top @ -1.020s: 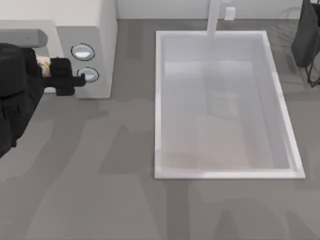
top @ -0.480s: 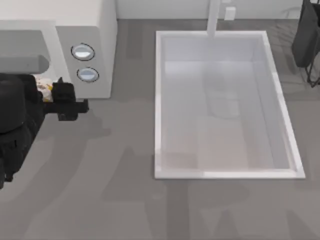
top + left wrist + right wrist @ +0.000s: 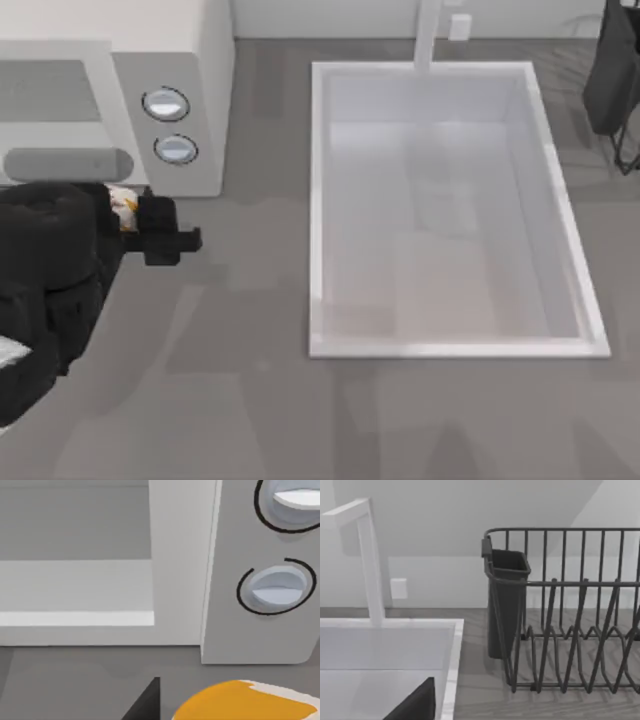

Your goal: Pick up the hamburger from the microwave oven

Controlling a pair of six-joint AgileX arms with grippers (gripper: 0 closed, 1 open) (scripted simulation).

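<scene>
The white microwave oven (image 3: 205, 60) stands at the back left, its grey cavity (image 3: 50, 90) facing the front and two silver-blue knobs (image 3: 166, 103) on its side panel. Just in front of its front edge, my left gripper (image 3: 128, 208) is shut on the hamburger (image 3: 122, 199), a small whitish-yellow lump with orange specks. In the left wrist view the hamburger (image 3: 245, 702) shows orange and white beside a dark finger (image 3: 147, 705), with the microwave oven (image 3: 180, 565) and its knobs (image 3: 276, 587) beyond. My right arm (image 3: 612, 75) is parked out of the top view.
A large white sink basin (image 3: 318, 210) fills the middle and right of the table, with a white faucet (image 3: 428, 35) at its back edge. A dark wire dish rack (image 3: 570, 630) with a cutlery cup (image 3: 506, 605) stands next to the sink on the right.
My left gripper has drawn back out of the microwave oven with the hamburger in it, moving toward the table's front and slightly right. The right arm has not moved.
</scene>
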